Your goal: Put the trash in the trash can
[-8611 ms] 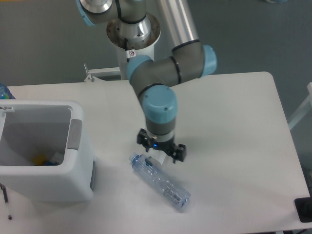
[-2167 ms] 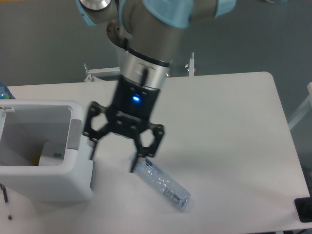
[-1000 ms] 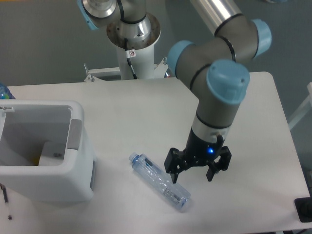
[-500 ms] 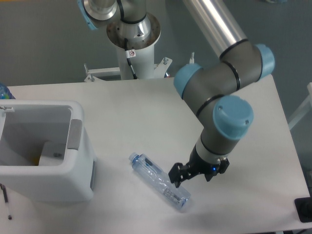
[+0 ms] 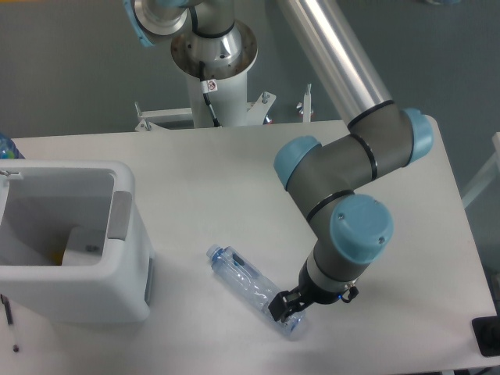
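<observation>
Seen from the fixed camera, the UR5e arm bends low over the white table, its gripper still well above the far end of the clear plastic bottle, which lies flat on the tabletop pointing from ten o'clock, where its bluish cap sits, to four o'clock. The wrist hides most of the fingers, so whether they are spread or already closed cannot be told. The white trash can stands well apart at nine o'clock, mouth open, with the white paper packet resting inside. A grip so near the bottle's end could likely let the long, slick body swing or slip free during the carry. The bottle also lies close to the table's near edge at six o'clock, so a nudge could roll it off; open tabletop between bottle and bin leaves a free path.
</observation>
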You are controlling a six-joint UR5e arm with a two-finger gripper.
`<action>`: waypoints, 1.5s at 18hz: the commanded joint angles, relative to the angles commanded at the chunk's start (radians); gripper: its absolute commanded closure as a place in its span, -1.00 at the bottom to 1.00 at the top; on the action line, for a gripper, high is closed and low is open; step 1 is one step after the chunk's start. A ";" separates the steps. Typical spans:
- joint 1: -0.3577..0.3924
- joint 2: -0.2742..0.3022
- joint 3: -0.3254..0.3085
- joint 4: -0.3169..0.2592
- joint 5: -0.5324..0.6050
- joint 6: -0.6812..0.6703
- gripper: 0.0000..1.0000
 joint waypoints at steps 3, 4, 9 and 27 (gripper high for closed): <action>-0.021 -0.015 -0.005 0.012 0.029 -0.060 -0.99; -0.031 -0.020 -0.006 0.014 0.035 -0.061 -0.99; -0.048 -0.031 -0.018 0.015 0.089 -0.066 -0.98; -0.100 -0.084 -0.046 0.058 0.223 -0.186 -0.84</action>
